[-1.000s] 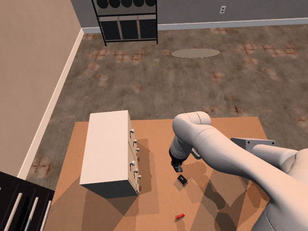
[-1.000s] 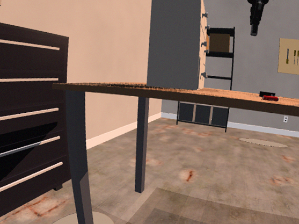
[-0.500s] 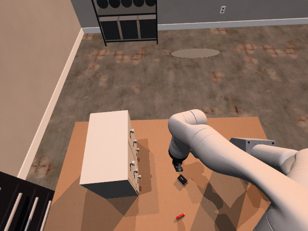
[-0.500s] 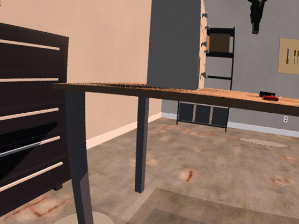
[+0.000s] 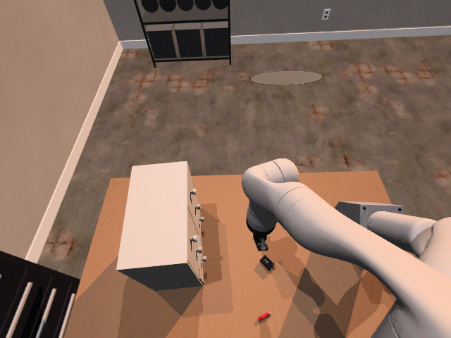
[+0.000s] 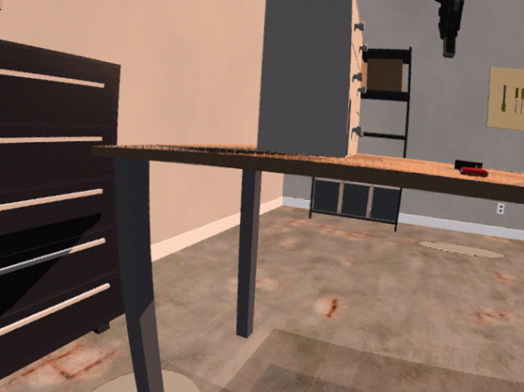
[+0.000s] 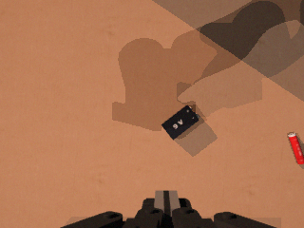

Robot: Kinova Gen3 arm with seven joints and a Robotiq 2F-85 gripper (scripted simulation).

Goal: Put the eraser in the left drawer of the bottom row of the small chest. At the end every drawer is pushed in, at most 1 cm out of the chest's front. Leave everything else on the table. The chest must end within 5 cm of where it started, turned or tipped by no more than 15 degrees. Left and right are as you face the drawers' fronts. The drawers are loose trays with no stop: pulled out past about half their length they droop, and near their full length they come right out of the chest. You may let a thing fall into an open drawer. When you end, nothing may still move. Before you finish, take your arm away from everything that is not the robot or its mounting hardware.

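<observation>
The small pale chest (image 5: 156, 214) (image 6: 305, 71) stands on the left part of the table (image 5: 328, 185) (image 6: 208, 156), its knobbed front facing the arm. All drawers look pushed in. My gripper (image 5: 263, 247) (image 6: 448, 51) (image 7: 165, 205) is shut on nothing and hangs high above the table, to the right of the chest's front. A black 9V battery (image 5: 267, 262) (image 6: 467, 164) (image 7: 180, 123) lies on the table just ahead of and below the fingers. A small red thing with a pale end (image 5: 264, 315) (image 6: 473, 172) (image 7: 296, 147), possibly the eraser, lies near the table's front edge.
The arm's grey base block (image 5: 363, 210) sits at the table's right side. A dark dresser (image 6: 33, 187) stands beside the table off its near left corner. A black shelf rack (image 5: 185, 32) stands by the far wall.
</observation>
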